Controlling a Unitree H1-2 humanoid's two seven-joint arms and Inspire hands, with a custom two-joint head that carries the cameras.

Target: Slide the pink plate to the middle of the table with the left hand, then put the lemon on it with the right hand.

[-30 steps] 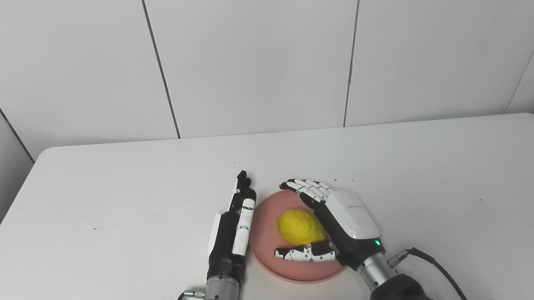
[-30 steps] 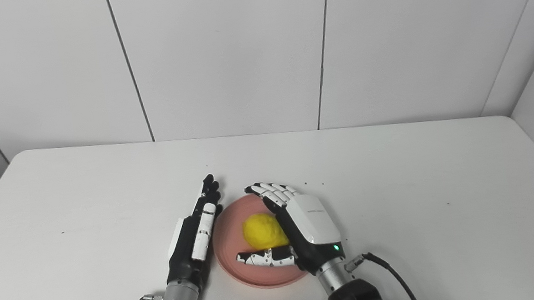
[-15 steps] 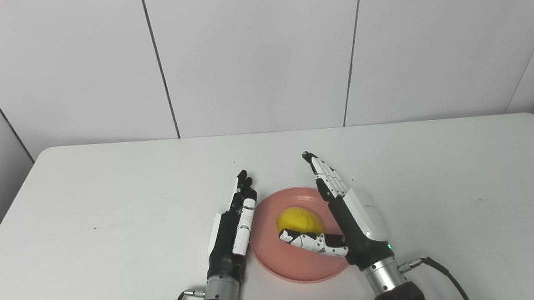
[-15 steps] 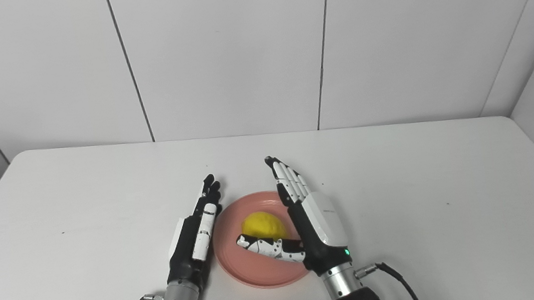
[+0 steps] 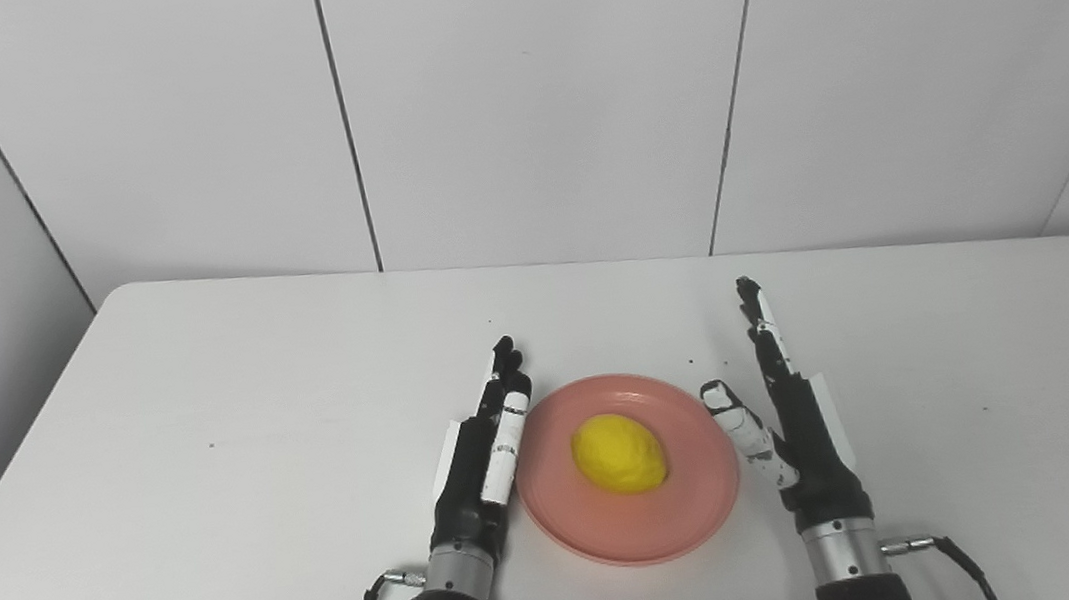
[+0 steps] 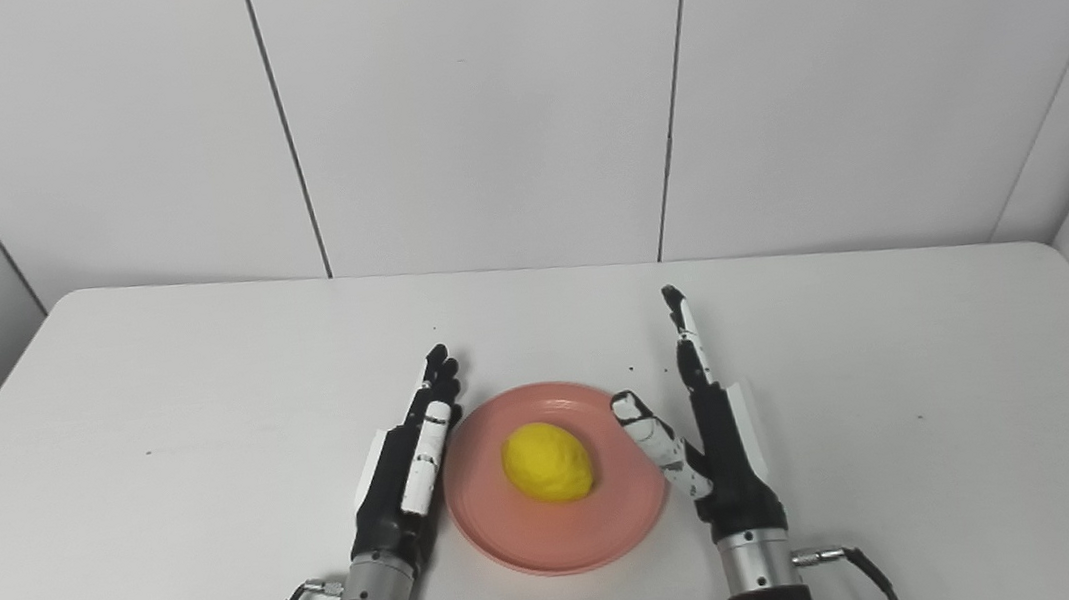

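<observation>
Your right robot hand (image 5: 796,431) stands released beside the pink plate (image 5: 633,530), the lemon (image 5: 618,452) resting on it.

Left eye view: fingers straight, edge-on at the plate's 3 o'clock, apart from the lemon, which sits just past plate centre toward 12; your left robot hand (image 5: 482,457) is flat, empty, at the rim's 9 o'clock. Right eye view: both hands flank the plate mid-surface (image 6: 154,404), thumb near the rim; placement looks done, so clearing away seems the point.
</observation>
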